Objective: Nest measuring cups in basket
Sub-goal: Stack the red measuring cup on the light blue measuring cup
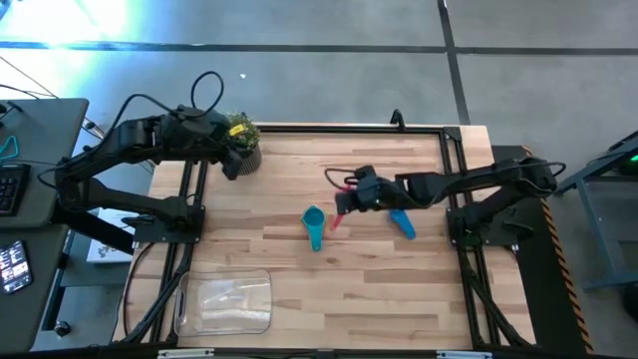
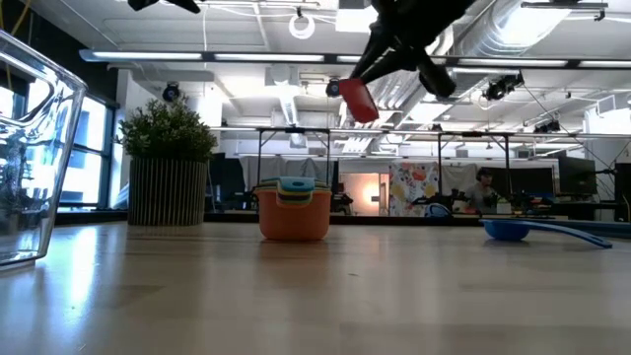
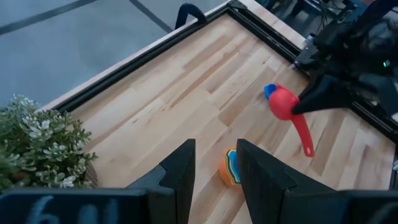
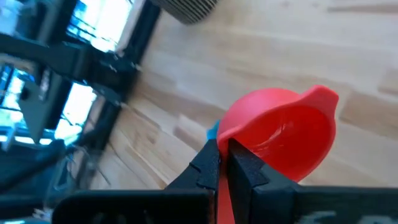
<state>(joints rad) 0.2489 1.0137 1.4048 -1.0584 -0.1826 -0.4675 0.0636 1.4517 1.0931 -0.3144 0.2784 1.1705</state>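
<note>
**Spotter:** While you hang over the middle of the table, what is hard to make out?

**Arm:** From overhead, my right gripper (image 1: 344, 204) hides most of the red cup (image 1: 339, 212); only a sliver of red shows. The stack of nested cups (image 2: 294, 208) shows its orange outer cup from table height, and the inner ones show only as thin rims. The basket (image 1: 223, 302) is cut off at the low view's edge.

**Spotter:** And your grip?

**Arm:** My fingers are clamped together on the red cup's handle, bowl jutting just past the tips, well above the wood. The stack sits below, slightly aside. A bright blue cup (image 1: 403, 223) lies near. My left gripper (image 3: 214, 167) waits by the plant (image 1: 240, 143), fingers apart, holding nothing.
</note>
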